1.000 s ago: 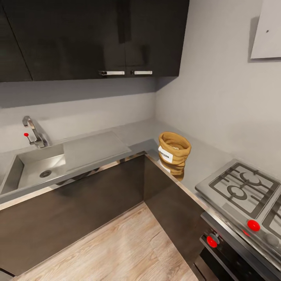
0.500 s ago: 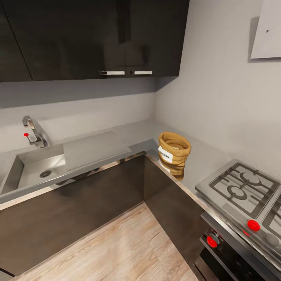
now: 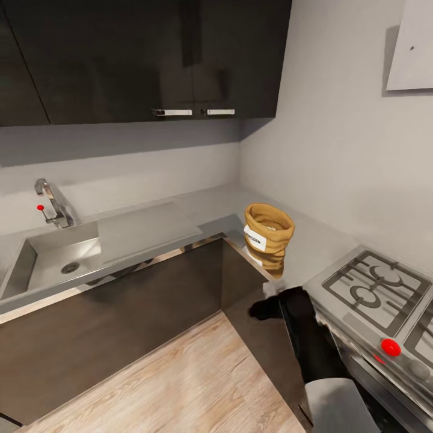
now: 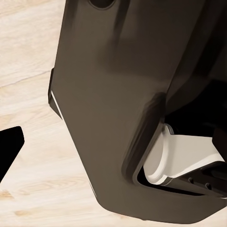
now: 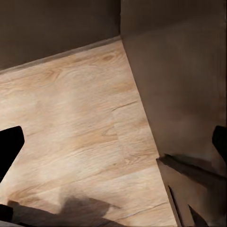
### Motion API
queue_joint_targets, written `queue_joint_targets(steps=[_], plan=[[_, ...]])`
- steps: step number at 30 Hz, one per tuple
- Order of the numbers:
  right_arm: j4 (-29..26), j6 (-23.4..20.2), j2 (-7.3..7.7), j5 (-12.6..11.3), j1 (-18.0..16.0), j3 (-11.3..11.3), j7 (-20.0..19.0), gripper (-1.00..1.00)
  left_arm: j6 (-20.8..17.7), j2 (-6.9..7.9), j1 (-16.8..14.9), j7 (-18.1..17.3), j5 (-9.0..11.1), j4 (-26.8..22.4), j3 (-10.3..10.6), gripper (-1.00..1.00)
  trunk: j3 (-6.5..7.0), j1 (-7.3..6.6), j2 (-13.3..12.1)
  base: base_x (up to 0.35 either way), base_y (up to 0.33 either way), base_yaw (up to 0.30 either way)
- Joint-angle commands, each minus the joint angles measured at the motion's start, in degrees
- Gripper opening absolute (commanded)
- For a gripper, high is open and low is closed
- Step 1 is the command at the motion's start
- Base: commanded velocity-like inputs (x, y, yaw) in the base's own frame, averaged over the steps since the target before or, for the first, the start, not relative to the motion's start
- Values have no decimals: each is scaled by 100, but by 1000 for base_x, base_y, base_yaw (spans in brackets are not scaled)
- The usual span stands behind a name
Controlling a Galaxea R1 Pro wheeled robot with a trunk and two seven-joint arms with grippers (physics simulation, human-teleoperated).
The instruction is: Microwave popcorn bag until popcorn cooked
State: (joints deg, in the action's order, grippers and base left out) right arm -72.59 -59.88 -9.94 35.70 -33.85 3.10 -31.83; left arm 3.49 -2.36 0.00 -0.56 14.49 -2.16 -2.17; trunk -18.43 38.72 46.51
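The popcorn bag [image 3: 268, 236] stands upright on the grey counter [image 3: 210, 207], near the inner corner of the L and close to the counter's near edge. Its rim is rolled down, a white label faces out to the near left, and a pale heap of popcorn [image 3: 272, 226] shows in its mouth. To the right of the bag, along the same counter, sits a steel stove [image 3: 373, 288] with red knobs; far to the left is the sink [image 3: 51, 258] with its tap.

The right arm [image 3: 313, 343] reaches up from the lower right, its white forearm low in the head view and its black wrist stretched forward and to the left, in front of the stove's left end. The right pincer [image 3: 264, 308] at its tip hangs just below the counter's edge, in front of the dark cabinet face, below and slightly nearer than the bag and not touching it. From here it is a dark shape, and I cannot tell whether its fingers are apart or together.

The right wrist view looks down on the wooden floor [image 5: 75, 127] and the cabinet corner. The left wrist view looks at the robot's own dark body [image 4: 123, 94] over the same floor, with one black finger [image 4: 9, 144] at the edge; the left pincer's state cannot be told either.
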Motion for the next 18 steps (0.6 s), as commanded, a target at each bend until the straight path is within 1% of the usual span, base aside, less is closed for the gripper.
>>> queue_joint_targets(steps=[1, 4, 6, 8, 11, 13, 15, 16, 17, 18], plan=[[-10, -12, -6, 62, -204, 5, -62, 100, 12, -1, 0, -6, 18, -4, -20, 100, -7, 1, 5, 0, 0, 0], [-8, -12, -6, 60, -713, -1, -65, 100, 12, -1, 0, -6, 18, -4, -20, 100, -7, 1, 5, 0, 0, 0], [6, -12, -6, 62, -988, -2, -62, 100, 12, -1, 0, -6, 18, -4, -20, 100, -7, 1, 5, 0, 0, 0], [38, -12, -6, 83, -1437, 0, -55, 100, 12, -1, 0, -6, 18, -4, -20, 100, -7, 1, 5, 0, 0, 0], [61, -12, -6, 96, -1863, 17, -40, 100, 12, -1, 0, -6, 18, -4, -20, 100, -7, 1, 5, 0, 0, 0], [118, -12, -6, 102, -2271, 22, -29, 100, 12, -3, 0, -6, 23, -4, -20, 100, -7, 1, 5, 0, 0, 0], [325, -12, -6, 104, -2684, 40, -23, 100, 18, -10, 0, -6, 20, -4, -16, 100, -7, 1, 5, 0, 0, 0], [597, -12, 9, 104, -2942, 56, 10, 100, 19, -15, 0, -6, 19, -9, -13, 100, -7, 1, 5, 0, 0, 0], [773, -12, 124, 104, -3064, 60, 31, 100, 20, -16, 0, -6, 19, -10, -12, 100, -7, 1, 5, 0, 0, 0], [1072, -12, 319, 100, -3247, 64, 55, 100, 20, -17, 0, -6, 17, -13, -12, 100, -7, 1, 5, 0, 0, 0]])
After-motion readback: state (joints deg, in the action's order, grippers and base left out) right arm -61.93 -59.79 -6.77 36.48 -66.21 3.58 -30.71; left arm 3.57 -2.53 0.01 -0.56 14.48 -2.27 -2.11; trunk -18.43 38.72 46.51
